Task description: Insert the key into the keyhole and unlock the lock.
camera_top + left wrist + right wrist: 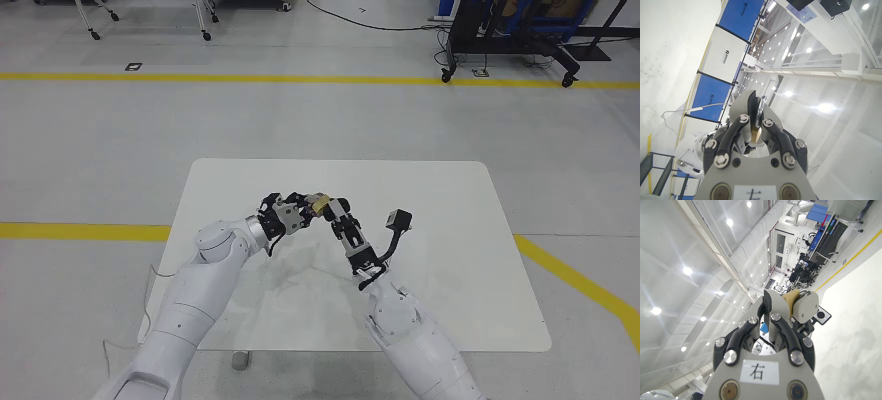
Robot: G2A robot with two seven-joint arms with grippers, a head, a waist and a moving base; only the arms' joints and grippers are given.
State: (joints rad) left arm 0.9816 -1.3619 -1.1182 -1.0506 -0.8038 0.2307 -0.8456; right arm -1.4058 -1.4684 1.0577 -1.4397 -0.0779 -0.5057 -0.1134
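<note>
1. From above: both arms meet over the tabletop (pixel 440 200). The left gripper (pixel 300 208) and right gripper (pixel 330 212) nearly touch, with the brass lock (pixel 318 203) held in the air between them. At such close quarters, a small misaim could knock metal against the lock's face instead of finding the keyhole.
2. Left wrist view: the left jaws are clamped on the lock (pixel 755 135), its shackle (pixel 762 104) pinched between the pads. That looks a narrow hold to me. A sideways push may swivel the body or work it loose, and it would drop to the tabletop.
3. Right wrist view: the right jaws are pressed together, the lock (pixel 789 302) just beyond their tips. I cannot make out the key between them. If it sits crooked, it may jam or slip when turned.
</note>
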